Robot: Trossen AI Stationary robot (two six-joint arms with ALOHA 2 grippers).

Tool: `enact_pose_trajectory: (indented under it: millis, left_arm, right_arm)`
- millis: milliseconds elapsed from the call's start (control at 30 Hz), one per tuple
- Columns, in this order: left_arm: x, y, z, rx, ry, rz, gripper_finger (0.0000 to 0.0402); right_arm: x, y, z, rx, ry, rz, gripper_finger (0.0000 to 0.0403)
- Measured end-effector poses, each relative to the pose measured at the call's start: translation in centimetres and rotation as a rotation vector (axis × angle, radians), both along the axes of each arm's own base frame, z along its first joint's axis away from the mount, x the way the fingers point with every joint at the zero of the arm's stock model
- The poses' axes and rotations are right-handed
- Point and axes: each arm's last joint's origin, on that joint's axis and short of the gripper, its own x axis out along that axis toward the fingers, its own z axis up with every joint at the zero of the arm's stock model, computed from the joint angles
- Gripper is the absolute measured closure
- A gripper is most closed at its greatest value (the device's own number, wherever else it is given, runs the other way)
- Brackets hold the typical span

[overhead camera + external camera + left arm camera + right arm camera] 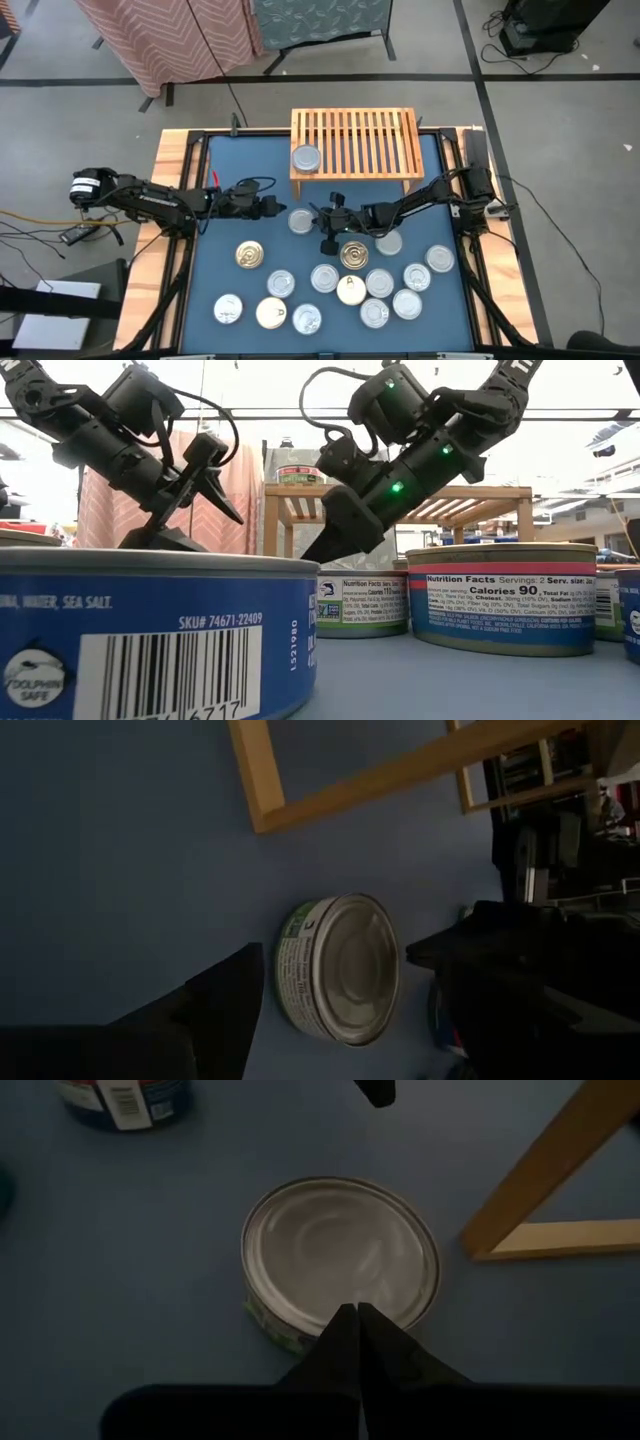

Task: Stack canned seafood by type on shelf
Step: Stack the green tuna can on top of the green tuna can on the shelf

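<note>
The light-wood shelf [355, 140] stands at the table's far edge, and one silver-topped can [306, 158] sits on the left end of its slats. Another silver-topped can with a green label [301, 221] [340, 970] [340, 1255] rests flat on the blue mat in front of the shelf's left leg. My left gripper [278, 208] is open just left of this can, and one finger [230, 1000] shows on each side of it. My right gripper [322, 222] [356, 1312] is shut, coming from the right, with its tips over the rim of the can nearest to it. My right gripper's shut fingertips [345, 1325] slant down from the table's right side onto the lid's rim [395, 1315] of the green-labelled can. I cannot tell whether they touch the lid or stand just above it. The can sits flat on the mat.
Several more cans lie on the mat toward the near edge: a gold-topped one [250, 255], another gold one [352, 255] just in front of my right gripper, and a tight cluster [380, 285]. In the low view, a blue-labelled can [150, 640] and a red-banded can [500, 600] stand close to the camera.
</note>
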Motion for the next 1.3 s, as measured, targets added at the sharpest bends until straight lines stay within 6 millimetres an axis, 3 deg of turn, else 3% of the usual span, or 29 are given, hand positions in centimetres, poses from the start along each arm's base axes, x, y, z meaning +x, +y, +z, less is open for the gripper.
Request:
enact_pose_trajectory:
  millis: [367, 800, 1033, 1300]
  left_arm:
    - [0.9, -0.7, -0.5, -0.004, -0.034, -0.032, 0.0105]
    - [1.0, -1.3, -1.1, -0.069, -0.011, -0.040, 0.0105]
    - [1.8, -1.7, -2.9, -0.112, 0.043, -0.075, 0.0105]
    - [3.3, -1.8, -4.8, -0.141, -0.018, -0.068, 0.0105]
  right_arm:
    - [0.7, 0.5, -1.7, 0.040, -0.040, 0.007, 0.0403]
    - [0.6, 1.0, -1.9, 0.069, -0.025, -0.021, 0.0403]
    - [0.4, 1.0, -2.1, 0.069, -0.006, -0.024, 0.0403]
    - [0.4, 1.1, -2.2, 0.070, 0.003, -0.022, 0.0403]
